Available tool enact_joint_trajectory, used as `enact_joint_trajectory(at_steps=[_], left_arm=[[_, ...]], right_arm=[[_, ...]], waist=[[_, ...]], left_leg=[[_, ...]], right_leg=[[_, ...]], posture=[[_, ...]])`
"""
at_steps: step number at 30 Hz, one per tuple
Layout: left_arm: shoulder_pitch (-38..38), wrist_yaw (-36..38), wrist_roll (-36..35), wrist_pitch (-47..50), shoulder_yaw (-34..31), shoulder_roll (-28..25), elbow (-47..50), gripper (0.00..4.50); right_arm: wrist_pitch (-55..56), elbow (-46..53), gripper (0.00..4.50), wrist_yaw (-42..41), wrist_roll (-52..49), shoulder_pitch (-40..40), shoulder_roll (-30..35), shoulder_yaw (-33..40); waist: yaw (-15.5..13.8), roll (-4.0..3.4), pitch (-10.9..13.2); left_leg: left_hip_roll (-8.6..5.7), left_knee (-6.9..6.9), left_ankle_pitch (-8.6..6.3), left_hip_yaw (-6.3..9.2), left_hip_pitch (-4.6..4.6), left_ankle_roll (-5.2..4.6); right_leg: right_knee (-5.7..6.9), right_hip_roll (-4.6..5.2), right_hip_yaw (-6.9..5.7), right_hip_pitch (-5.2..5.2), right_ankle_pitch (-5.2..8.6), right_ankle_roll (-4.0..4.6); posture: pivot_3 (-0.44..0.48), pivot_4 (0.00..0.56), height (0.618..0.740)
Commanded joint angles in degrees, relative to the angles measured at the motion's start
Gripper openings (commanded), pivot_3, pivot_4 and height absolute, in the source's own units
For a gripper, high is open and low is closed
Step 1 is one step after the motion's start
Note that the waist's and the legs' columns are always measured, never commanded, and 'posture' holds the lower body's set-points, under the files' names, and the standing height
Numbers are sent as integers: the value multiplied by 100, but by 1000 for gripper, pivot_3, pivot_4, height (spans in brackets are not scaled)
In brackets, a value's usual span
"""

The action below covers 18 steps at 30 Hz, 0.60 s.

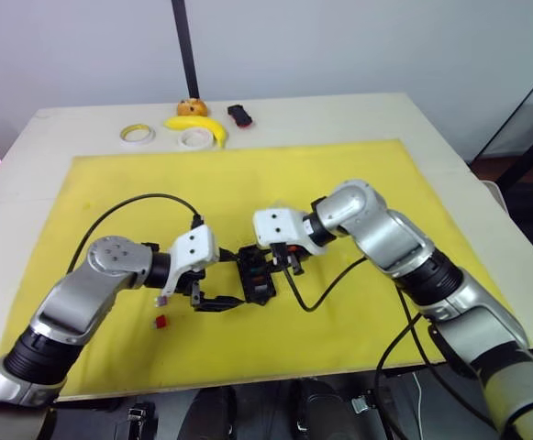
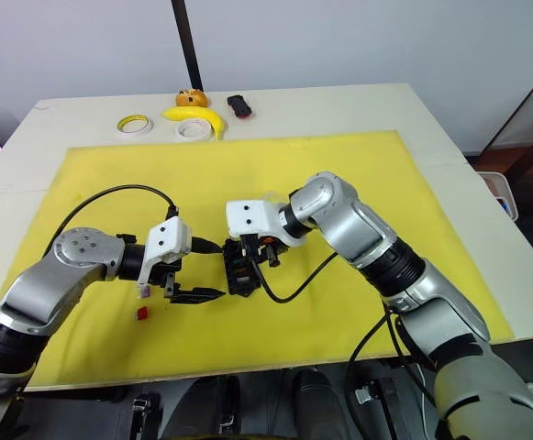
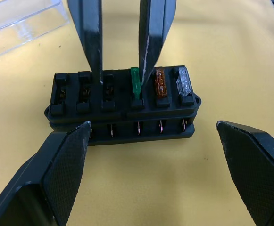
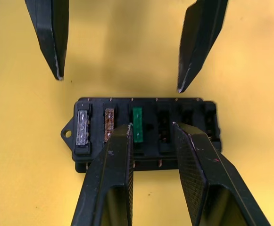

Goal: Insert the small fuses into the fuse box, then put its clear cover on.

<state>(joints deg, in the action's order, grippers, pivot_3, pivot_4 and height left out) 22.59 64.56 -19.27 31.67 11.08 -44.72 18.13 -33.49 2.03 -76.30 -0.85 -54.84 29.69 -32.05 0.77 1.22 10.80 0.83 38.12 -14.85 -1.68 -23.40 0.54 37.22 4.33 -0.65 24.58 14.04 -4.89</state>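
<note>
covering most of the table (image 1: 486,197), the yellow mat (image 1: 339,174) carries the whole working group near its centre. the fuse box (image 1: 256,273) sits there, a black block with one row of slots showing in the wrist views. three slots at one end are filled, in order from the end: a grey fuse (image 3: 184,84), an amber fuse (image 3: 160,84) and a green fuse (image 3: 136,84); the green one stands about level with its neighbours and upright. the other three slots are vacant.

the right gripper (image 4: 151,136) hangs directly over the box, its jaws parted and nothing between them, the fingertips straddling the green fuse and held above the slot row on either side of it. the left gripper (image 1: 213,289) lies at 9 o'clock of the box, jaws spread wide and released, its fingertips (image 3: 63,160) near the box's side without touching it.

the clear cover (image 3: 19,21) rests on the mat beyond the box as seen from the left wrist, apart from it. a red fuse (image 1: 161,322) lies loose on the mat at 8 o'clock of the box, well apart.

at 12 o'clock, past the mat's far edge, the bare table holds a banana (image 1: 202,126), two tape rolls (image 1: 138,134), an orange object (image 1: 192,106) and a black-and-red object (image 1: 239,115).
</note>
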Motion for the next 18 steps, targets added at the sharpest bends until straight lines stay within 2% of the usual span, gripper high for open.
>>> enact_joint_trajectory(at_steps=[1, 9, 11, 13, 18], left_arm=[[78, 1, -19, -94, -57, 7, 43, 4500], [150, 38, -9, -154, -125, -39, -109, 4500], [138, 37, -8, -159, -123, -50, -106, 4500], [121, 40, -22, -154, -133, -69, -87, 4500], [107, 21, -40, -127, -157, -86, -73, 4500]], right_arm=[[-1, 382, 1423, -224, -407, -189, 37, 407], [160, 392, 1423, -206, -776, -93, -6, 699], [216, 216, 849, -50, -936, 66, -156, 853], [280, 80, 58, 4, -1026, 209, -214, 934], [339, -5, 58, -3, -1167, 484, -246, 962]], waist=[[-1, 0, 0], [0, 0, 0], [-1, 0, 0], [-1, 0, 0], [-4, 0, 0]], left_leg=[[0, 0, 0, 0, 0, 0], [0, 0, 0, 0, 0, 0], [0, 0, 0, 0, 0, 0], [0, 0, 0, 0, 0, 0], [0, 0, 0, -1, -1, 0]], right_leg=[[0, 0, 0, 0, 0, 0], [0, 0, 0, 0, 0, 0], [-1, 0, 0, 0, 0, 0], [0, 0, 0, 0, 0, 0], [0, 2, 0, 0, 0, 0]], posture=[[0, 150, 740], [0, 150, 740], [0, 150, 740], [0, 150, 740], [0, 150, 740]])
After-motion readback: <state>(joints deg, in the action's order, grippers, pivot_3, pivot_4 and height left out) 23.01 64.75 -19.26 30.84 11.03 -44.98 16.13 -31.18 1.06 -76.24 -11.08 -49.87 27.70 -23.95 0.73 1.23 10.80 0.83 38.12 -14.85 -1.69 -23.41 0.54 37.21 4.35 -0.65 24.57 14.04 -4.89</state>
